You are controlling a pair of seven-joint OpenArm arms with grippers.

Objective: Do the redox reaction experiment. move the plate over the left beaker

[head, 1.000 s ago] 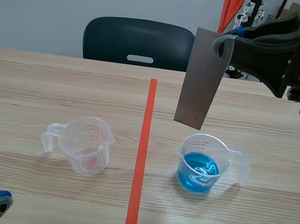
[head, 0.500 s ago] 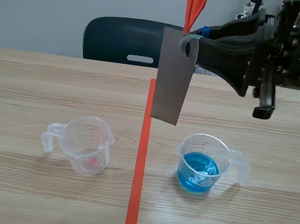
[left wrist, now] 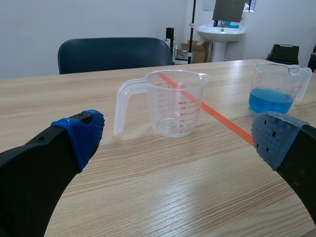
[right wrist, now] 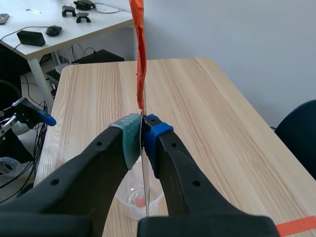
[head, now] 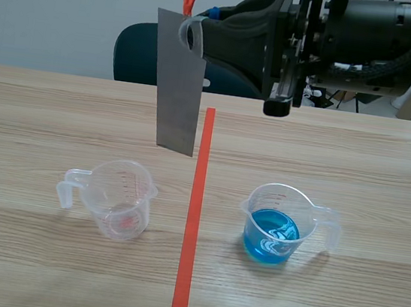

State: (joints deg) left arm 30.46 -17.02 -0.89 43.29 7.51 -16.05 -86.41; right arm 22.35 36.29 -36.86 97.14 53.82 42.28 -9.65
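Grey plate (head: 177, 89) — aloft by clear beaker (head: 118, 199)

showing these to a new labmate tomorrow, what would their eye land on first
Most likely the grey metal plate, hanging upright in the air just left of the orange tape line, pinched at its top between the fingers of the right gripper. Next, the beaker of bright blue liquid on the table right of the line, with a clear beaker opposite it, below the plate.

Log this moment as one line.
right gripper: shut on plate | plate: raised over left beaker | left gripper: open | right beaker: blue liquid
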